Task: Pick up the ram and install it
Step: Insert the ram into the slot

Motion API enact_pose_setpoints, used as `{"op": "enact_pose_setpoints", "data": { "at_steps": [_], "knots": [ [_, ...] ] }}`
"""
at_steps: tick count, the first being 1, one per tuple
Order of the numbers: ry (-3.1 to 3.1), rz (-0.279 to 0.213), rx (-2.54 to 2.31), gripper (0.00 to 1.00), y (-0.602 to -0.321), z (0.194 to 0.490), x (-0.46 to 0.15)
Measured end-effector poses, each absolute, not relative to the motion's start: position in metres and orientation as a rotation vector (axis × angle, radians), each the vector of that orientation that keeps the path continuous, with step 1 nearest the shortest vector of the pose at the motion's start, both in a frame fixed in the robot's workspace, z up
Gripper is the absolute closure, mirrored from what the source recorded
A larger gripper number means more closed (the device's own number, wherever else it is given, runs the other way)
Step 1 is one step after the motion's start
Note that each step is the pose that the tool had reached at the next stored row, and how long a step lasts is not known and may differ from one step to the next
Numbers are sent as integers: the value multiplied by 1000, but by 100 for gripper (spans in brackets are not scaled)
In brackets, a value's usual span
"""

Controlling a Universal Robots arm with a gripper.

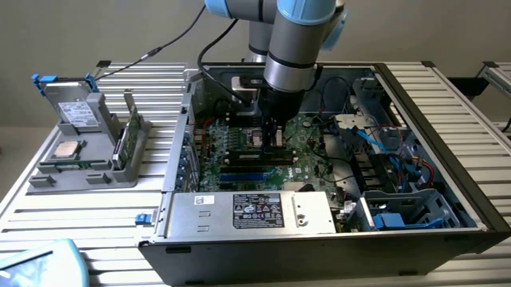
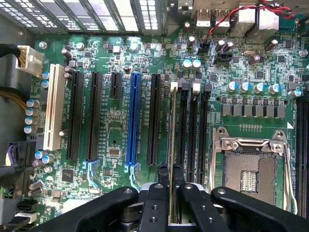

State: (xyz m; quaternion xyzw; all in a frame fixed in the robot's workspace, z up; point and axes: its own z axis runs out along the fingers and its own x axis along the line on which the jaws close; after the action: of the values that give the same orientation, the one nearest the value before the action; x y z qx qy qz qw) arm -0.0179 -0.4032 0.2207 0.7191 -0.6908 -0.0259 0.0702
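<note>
Wrist view: the gripper (image 2: 170, 192) is seen pinching the ram (image 2: 172, 130), which is clamped edge-on between the two black fingers (image 2: 157, 200). The ram appears as a thin upright strip over the motherboard (image 2: 111, 130). It is lined up along the outermost of the four black memory slots (image 2: 193, 130), the one lying next to the black expansion slots (image 2: 154, 121). Whether its lower edge is seated in that slot cannot be told. A blue expansion slot (image 2: 132, 121) and a white one (image 2: 53, 108) are seen beyond the black ones. The open processor socket (image 2: 251, 169), with its metal frame, lies on the opposite side of the memory slots.

From the exterior view, the arm (image 1: 291, 54) is seen reaching down from the far side into the open computer case (image 1: 447, 119), which is laid on a slatted table (image 1: 80, 227). The gripper is placed over the middle of the board, just above the memory slots. A silver power supply (image 1: 255, 212) with a black label is set at the near edge of the case, and a drive cage (image 1: 399, 209) with blue cables is found at the exterior view's right. To the exterior view's left of the case, well apart from the gripper, a grey fixture (image 1: 88, 173) is set on the table. A hard drive (image 1: 76, 110) is held upright at its far end, a square silvery processor chip (image 1: 68, 149) is laid flat nearer, and a second green stick (image 1: 126, 140) is stood on edge on the side closest to the case.
</note>
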Motion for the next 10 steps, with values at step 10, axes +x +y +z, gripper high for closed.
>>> {"op": "enact_pose_setpoints", "data": {
  "at_steps": [10],
  "knots": [
    [-2077, -73, 2161, 86, -402, 220, -18]
  ]
}}
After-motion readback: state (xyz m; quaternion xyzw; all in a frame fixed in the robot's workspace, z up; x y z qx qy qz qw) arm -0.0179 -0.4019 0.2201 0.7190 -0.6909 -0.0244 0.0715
